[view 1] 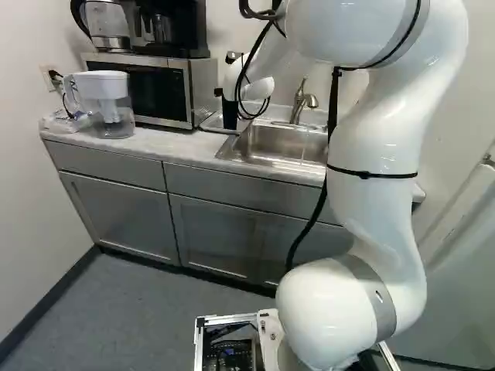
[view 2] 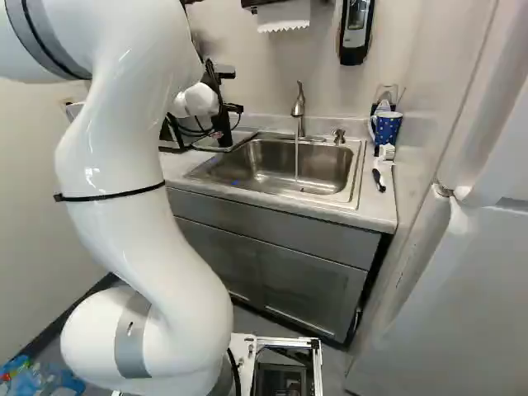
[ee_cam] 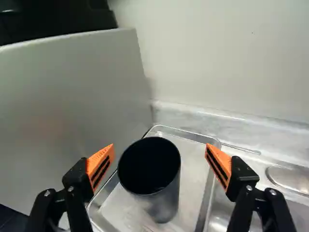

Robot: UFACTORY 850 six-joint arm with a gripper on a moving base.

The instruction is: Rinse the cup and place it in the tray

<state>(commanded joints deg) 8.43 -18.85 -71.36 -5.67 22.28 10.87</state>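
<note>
black cup (ee_cam: 166, 200) stood upright in the metal tray (ee_cam: 191, 166), ahead of the released gripper (view 2: 232, 91) and framed between its widely parted fingers.

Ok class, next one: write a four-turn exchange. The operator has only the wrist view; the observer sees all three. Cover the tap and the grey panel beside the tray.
Operator: My gripper is open, with the dark cup ahead, standing on the tray. Is the tap running?
Observer: Yes. In the right base view, water falls from the tap into the sink.
Operator: Good. What is the grey panel by the tray?
Observer: The side of the microwave; the left base view shows its dark front, left of the sink.
</note>
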